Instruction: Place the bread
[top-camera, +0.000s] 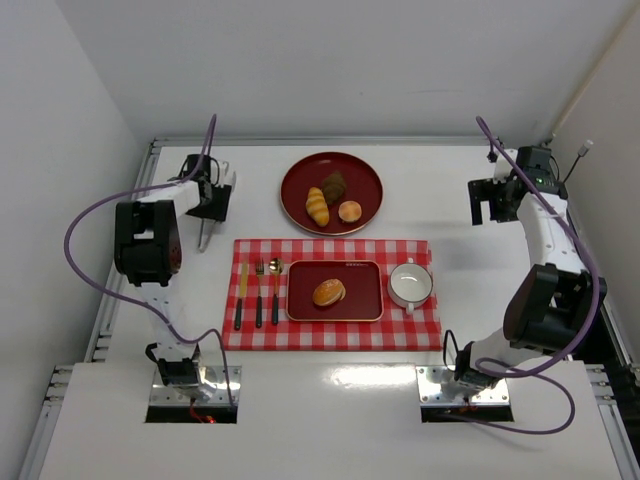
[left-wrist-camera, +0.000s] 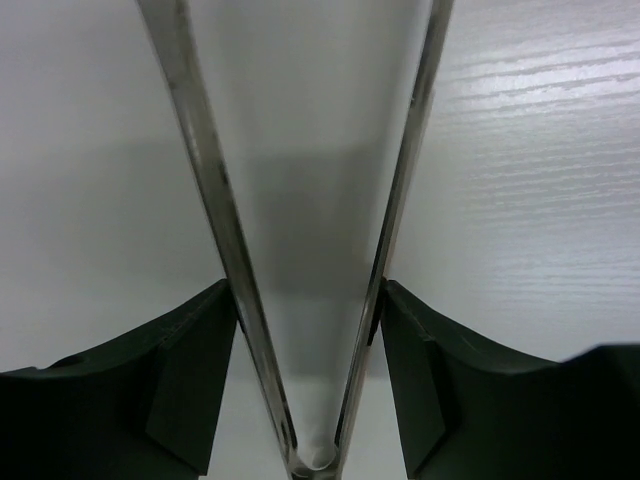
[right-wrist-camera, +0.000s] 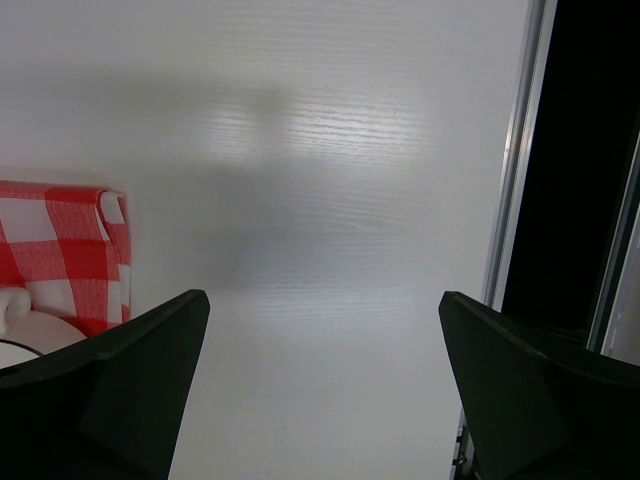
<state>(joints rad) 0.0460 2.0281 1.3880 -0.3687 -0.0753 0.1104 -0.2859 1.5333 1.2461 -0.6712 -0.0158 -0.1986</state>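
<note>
The bread (top-camera: 328, 292), an oval golden bun, lies in the middle of the rectangular red tray (top-camera: 300, 305) on the checked cloth. At the far left of the table, well away from the bread, my left gripper (top-camera: 213, 200) (left-wrist-camera: 308, 300) is shut on a pair of metal tongs (top-camera: 205, 235) (left-wrist-camera: 215, 220). Both fingers press against the outside of the tongs' spread arms, and nothing lies between those arms. My right gripper (top-camera: 492, 205) (right-wrist-camera: 325, 300) stands open over bare table at the far right with nothing in it.
A round red plate (top-camera: 365, 175) at the back holds a ridged yellow roll (top-camera: 317, 206), a dark brown piece (top-camera: 334, 186) and a small round bun (top-camera: 350, 211). Cutlery (top-camera: 258, 290) lies left of the tray, and a white cup (top-camera: 410, 283) stands to its right.
</note>
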